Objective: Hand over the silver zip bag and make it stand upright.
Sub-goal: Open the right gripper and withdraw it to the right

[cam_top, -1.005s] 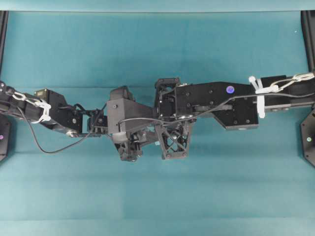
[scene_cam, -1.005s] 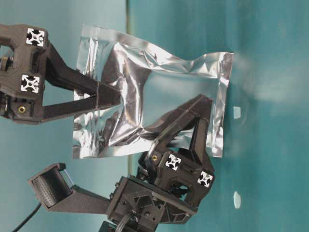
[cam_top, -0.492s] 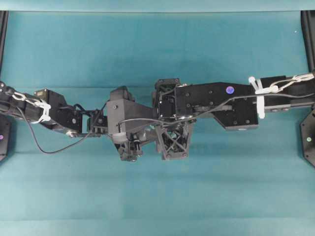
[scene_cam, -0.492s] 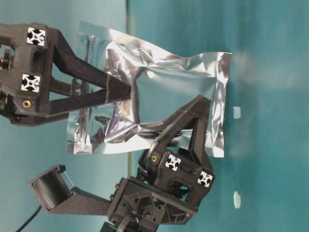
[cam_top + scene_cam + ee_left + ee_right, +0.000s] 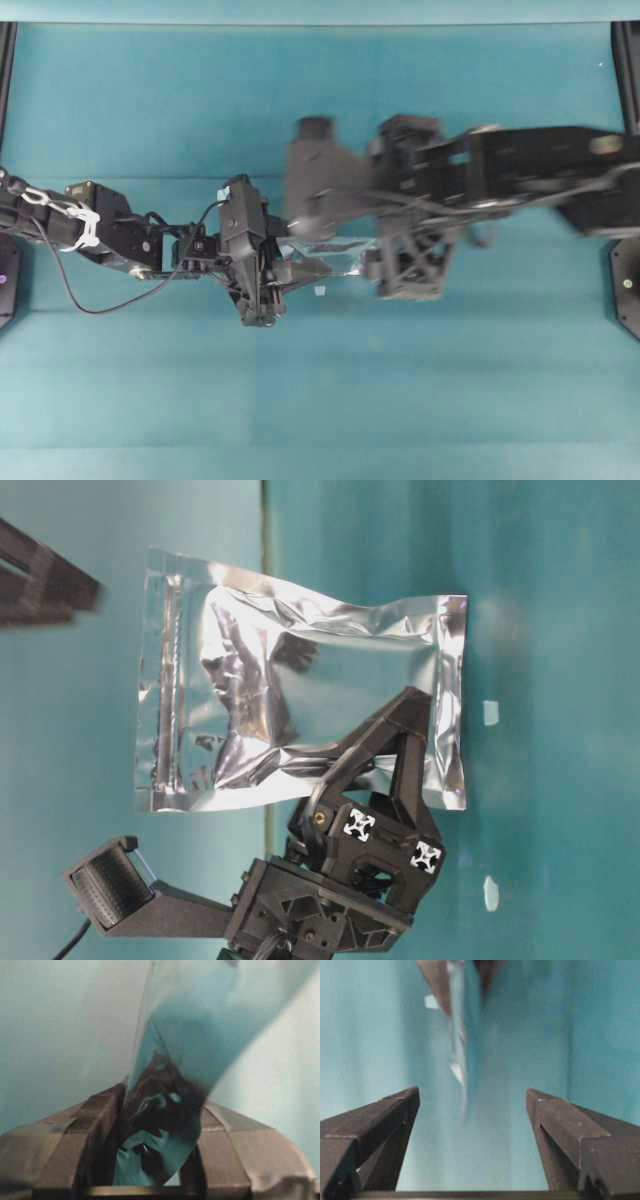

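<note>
The left hand (image 5: 385,742) pinches the one silver zip bag (image 5: 300,715) at its lower edge, holding it above the teal desk (image 5: 320,400). At three o'clock, the right hand (image 5: 472,1105) stands spread, off the bag.

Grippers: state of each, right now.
Left gripper: closed on the silver zip bag.
Right gripper: open, holding nothing, clear of the bag.

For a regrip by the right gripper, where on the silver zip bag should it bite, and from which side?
Probably the zip strip end of the silver zip bag, at the left in the table-level view, approached from that free end. That band is flat and clear, while the left gripper pinches the opposite end. The right gripper is open, with the bag edge-on before it.
</note>
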